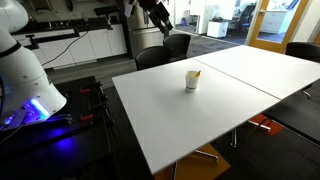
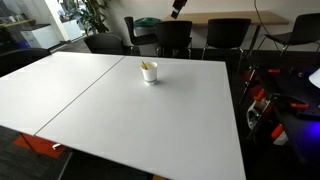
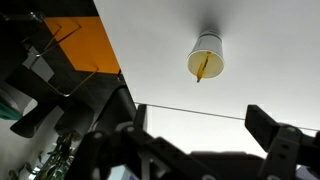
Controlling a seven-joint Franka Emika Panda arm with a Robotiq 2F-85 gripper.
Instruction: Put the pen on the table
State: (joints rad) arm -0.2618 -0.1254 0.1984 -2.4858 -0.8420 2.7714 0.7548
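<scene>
The pen (image 3: 203, 66) is a thin yellowish-tan stick standing inside the small white cup (image 3: 206, 57). The cup stands on the white table (image 1: 190, 115) near its middle in both exterior views (image 1: 192, 80) (image 2: 149, 72), with the pen's tip showing at its rim (image 1: 196, 73) (image 2: 146, 66). My gripper (image 3: 195, 135) is open and empty, high above the table and well away from the cup. In the exterior views only part of the gripper shows at the top edge (image 1: 160, 17) (image 2: 178, 5).
Dark chairs (image 2: 175, 35) stand along the table's far side. An orange floor patch (image 3: 82, 45) lies beside the table. The robot's white base (image 1: 25, 80) with blue light stands off the table's end. A seam (image 3: 200, 112) joins two tabletops.
</scene>
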